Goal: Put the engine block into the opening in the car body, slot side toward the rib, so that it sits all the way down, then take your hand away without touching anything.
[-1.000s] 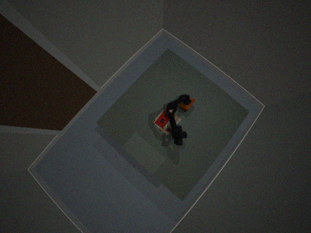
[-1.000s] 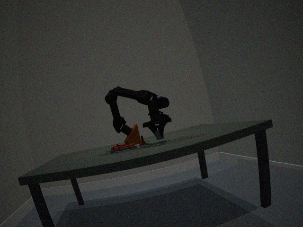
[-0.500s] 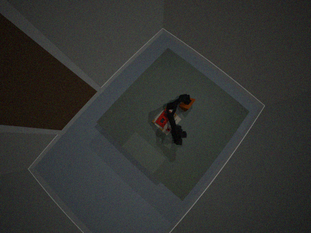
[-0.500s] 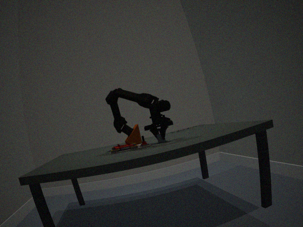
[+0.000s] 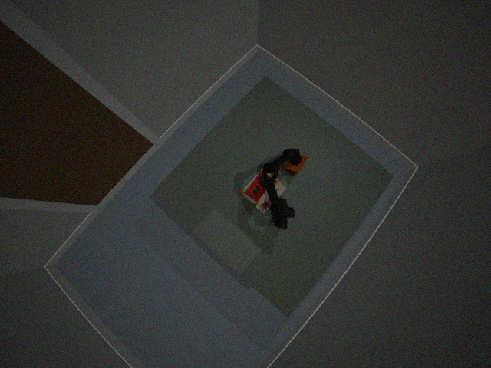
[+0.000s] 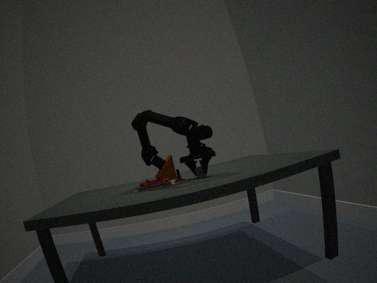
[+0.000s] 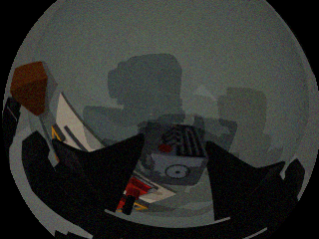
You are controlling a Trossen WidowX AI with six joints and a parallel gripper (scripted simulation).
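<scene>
The scene is very dark. My gripper (image 5: 281,217) (image 6: 199,172) (image 7: 175,142) is open and points down, low over the table. Between its spread fingers sits the grey engine block (image 7: 178,161) (image 6: 199,175), with a round mark on its top face. The fingers stand on either side of it; I cannot tell whether they touch it. The car body (image 5: 253,188) (image 6: 152,183) (image 7: 142,189) is a flat red, white and yellow piece with a dark opening in its red part. It lies left of the gripper. Whether the block sits inside an opening is hidden.
An orange wedge (image 5: 298,163) (image 6: 166,169) (image 7: 30,84) stands at the arm's base, behind the car body. The dark green table top (image 5: 324,221) (image 6: 274,164) stretches around on thin legs. The arm arches over the car body.
</scene>
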